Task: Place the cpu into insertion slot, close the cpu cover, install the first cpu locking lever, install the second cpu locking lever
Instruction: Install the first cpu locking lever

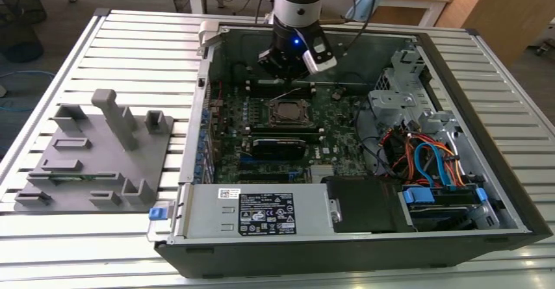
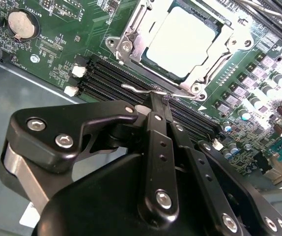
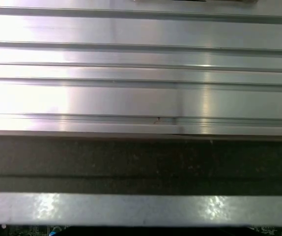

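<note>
The cpu (image 2: 180, 42) is seen seated in the insertion slot (image 2: 131, 30) on the green motherboard (image 2: 57, 44), with the cpu cover (image 2: 207, 61) lying closed around it. In the second wrist view the gripper (image 2: 158, 104) is poised just beside the socket, its jaws clenched on a thin wire locking lever (image 2: 146, 90). In the exterior view the gripper (image 1: 290, 75) is lowered inside the open computer case (image 1: 347, 250) on the slatted bench (image 1: 95, 250)
</note>
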`<state>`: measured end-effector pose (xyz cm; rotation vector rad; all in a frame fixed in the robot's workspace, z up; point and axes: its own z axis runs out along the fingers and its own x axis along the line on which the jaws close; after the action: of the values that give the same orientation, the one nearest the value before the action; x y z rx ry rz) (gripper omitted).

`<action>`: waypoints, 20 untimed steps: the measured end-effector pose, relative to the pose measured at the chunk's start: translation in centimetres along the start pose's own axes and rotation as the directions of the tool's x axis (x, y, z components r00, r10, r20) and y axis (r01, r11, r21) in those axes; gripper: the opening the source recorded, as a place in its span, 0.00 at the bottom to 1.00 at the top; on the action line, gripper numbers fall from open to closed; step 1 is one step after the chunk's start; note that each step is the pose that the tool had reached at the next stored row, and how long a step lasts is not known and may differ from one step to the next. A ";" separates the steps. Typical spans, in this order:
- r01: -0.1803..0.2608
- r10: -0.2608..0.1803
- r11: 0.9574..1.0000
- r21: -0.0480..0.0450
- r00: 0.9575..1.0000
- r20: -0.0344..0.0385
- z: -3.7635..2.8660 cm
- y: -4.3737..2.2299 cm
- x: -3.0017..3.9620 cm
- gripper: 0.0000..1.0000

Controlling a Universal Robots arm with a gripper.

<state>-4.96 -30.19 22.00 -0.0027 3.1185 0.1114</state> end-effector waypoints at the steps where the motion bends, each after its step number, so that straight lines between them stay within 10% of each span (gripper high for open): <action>1: 0.000 0.000 1.000 0.000 1.000 0.000 0.00 0.00 0.02 0.10; 20: 0.000 0.000 1.000 0.000 1.000 0.003 0.06 -0.04 -1.04 0.10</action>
<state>-3.92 -30.22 21.95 -0.0029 3.1154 0.1116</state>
